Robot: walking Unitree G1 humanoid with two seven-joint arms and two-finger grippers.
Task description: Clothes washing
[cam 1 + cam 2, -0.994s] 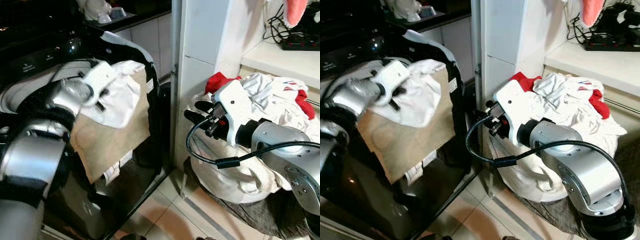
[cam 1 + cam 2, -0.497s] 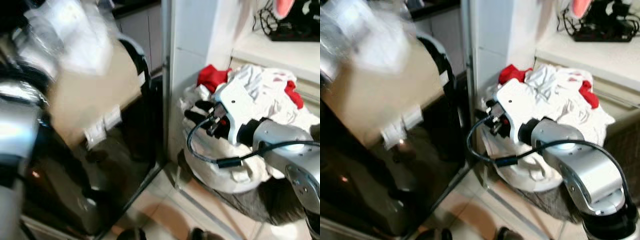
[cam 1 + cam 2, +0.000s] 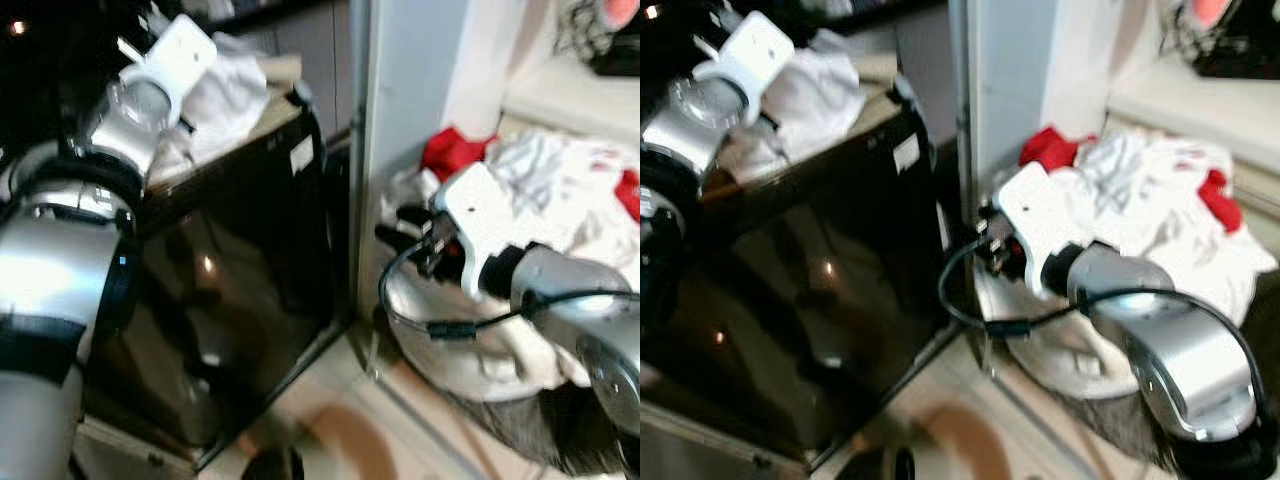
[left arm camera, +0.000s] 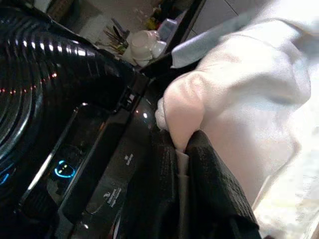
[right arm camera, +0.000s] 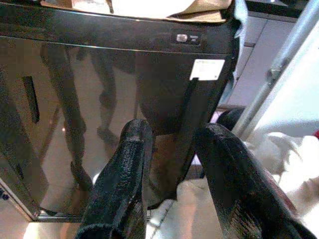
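From my left eye, I am reaching my left gripper (image 3: 205, 75) up over the far top of the black washing machine (image 3: 230, 300), where the white garment (image 3: 225, 95) and a tan cloth (image 3: 270, 90) are lying on the rim. On the right, my right gripper (image 3: 400, 225) is hovering beside the heap of laundry (image 3: 560, 190), white pieces with red ones (image 3: 450, 150) among them, piled in a pale basket (image 3: 450, 350) against the white wall (image 3: 420, 70).

From my right eye, the same scene is showing: the machine's glossy front on the left, the laundry pile on the right, and the tiled floor (image 3: 970, 430) near me between them.

Through my left wrist, my fingers (image 4: 209, 184) are pressing together on a fold of the white garment, which is bulging out just past the tips. Beyond it, the machine's dark control panel (image 4: 94, 159) is glowing with a blue light.

Through my right wrist, my two fingers (image 5: 124, 179) are standing apart, holding nothing. They are pointing at the machine's dark front and its white sticker (image 5: 208, 69), with a bit of the white laundry showing near the tips.
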